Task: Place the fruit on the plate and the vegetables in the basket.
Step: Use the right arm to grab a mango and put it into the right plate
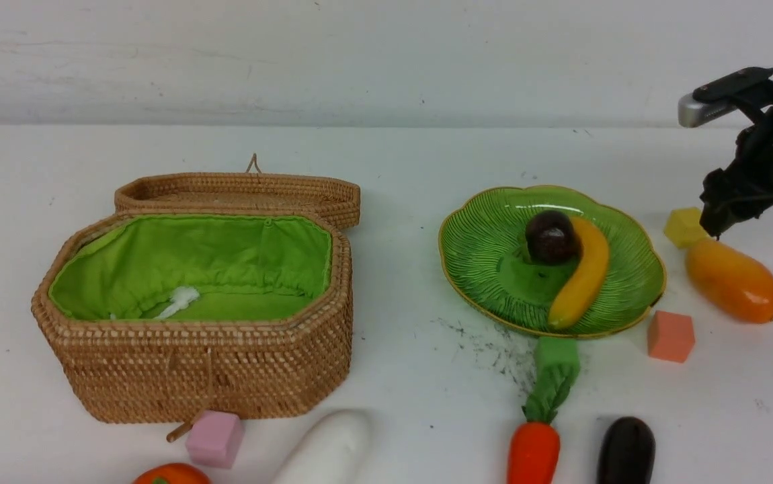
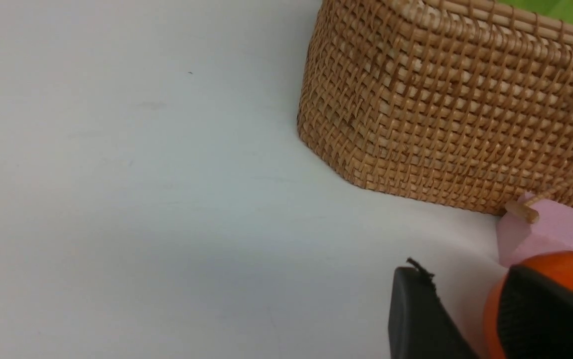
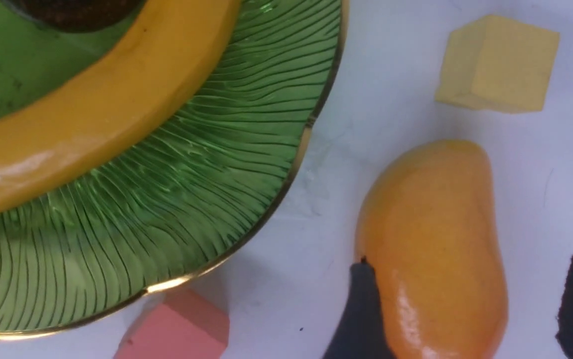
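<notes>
The green plate [image 1: 487,259] holds the banana [image 1: 585,275] and the maroon ball [image 1: 550,236]. The mango [image 1: 733,279] lies on the table right of it. My right gripper [image 1: 717,218] hangs open over the mango's far end. In the right wrist view the right gripper [image 3: 471,299] straddles the mango [image 3: 436,239], one finger beside it, the other apart. The open wicker basket [image 1: 205,363] holds no vegetables. The carrot [image 1: 533,452], eggplant [image 1: 626,449], white vegetable [image 1: 329,447] and orange-red fruit [image 1: 171,474] lie along the near edge. My left gripper [image 2: 466,304] is open beside that fruit [image 2: 550,264].
A yellow cube [image 1: 683,227] sits just behind the mango. A salmon cube [image 1: 670,336] lies by the plate's near right rim, a green cube [image 1: 556,353] at the carrot's leaves, and a pink cube [image 1: 215,438] against the basket's front. The basket lid [image 1: 238,191] lies open behind.
</notes>
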`<state>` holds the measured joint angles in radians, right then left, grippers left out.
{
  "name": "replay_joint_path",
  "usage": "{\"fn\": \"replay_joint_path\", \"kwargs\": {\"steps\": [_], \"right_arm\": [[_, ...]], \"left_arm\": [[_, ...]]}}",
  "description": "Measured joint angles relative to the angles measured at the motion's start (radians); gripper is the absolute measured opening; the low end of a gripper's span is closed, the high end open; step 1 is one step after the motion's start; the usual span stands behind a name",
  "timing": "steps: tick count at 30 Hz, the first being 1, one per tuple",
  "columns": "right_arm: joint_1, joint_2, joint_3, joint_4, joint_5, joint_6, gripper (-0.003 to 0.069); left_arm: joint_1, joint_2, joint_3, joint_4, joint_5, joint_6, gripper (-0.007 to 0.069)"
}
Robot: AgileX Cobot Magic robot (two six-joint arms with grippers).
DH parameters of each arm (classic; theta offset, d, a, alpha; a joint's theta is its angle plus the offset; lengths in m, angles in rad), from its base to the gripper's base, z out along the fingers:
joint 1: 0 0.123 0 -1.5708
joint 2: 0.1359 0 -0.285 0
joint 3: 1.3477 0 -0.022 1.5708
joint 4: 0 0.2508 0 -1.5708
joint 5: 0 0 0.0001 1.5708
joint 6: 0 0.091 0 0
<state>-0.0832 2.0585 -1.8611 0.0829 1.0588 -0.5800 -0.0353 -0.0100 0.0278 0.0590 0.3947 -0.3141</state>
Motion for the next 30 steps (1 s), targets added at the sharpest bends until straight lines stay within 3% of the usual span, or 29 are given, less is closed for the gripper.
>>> {"fn": "replay_joint_path", "kwargs": {"steps": [6, 12, 17, 20, 23, 27, 30], "right_arm": [[0.0, 0.022, 0.0, -0.03, 0.001, 0.005, 0.0666], [-0.013, 0.084, 0.001, -0.03, -0.017, 0.008, 0.0681], [-0.083, 0.166, 0.002, -0.011, -0.056, 0.029, 0.0678], [-0.12, 0.187, 0.006, 0.04, -0.052, 0.01, 0.0666], [-0.154, 0.199, 0.012, 0.158, -0.01, -0.072, 0.0601], [-0.179, 0.196, 0.01, 0.303, 0.064, -0.19, 0.0601], [-0.186, 0.168, -0.003, 0.413, 0.091, -0.212, 0.0601]], "left_arm": [[0.0, 0.0, 0.0, 0.0, 0.0, 0.0, 0.0239], [0.0, 0.0, 0.0, 0.0, 0.0, 0.0, 0.0239], [0.0, 0.0, 0.0, 0.0, 0.0, 0.0, 0.0239], [0.0, 0.0, 0.0, 0.0, 0.0, 0.0, 0.0239], [0.0, 0.0, 0.0, 0.0, 0.0, 0.0, 0.0239], [0.0, 0.0, 0.0, 0.0, 0.0, 0.0, 0.0239], [0.0, 0.0, 0.0, 0.0, 0.0, 0.0, 0.0239]]}}
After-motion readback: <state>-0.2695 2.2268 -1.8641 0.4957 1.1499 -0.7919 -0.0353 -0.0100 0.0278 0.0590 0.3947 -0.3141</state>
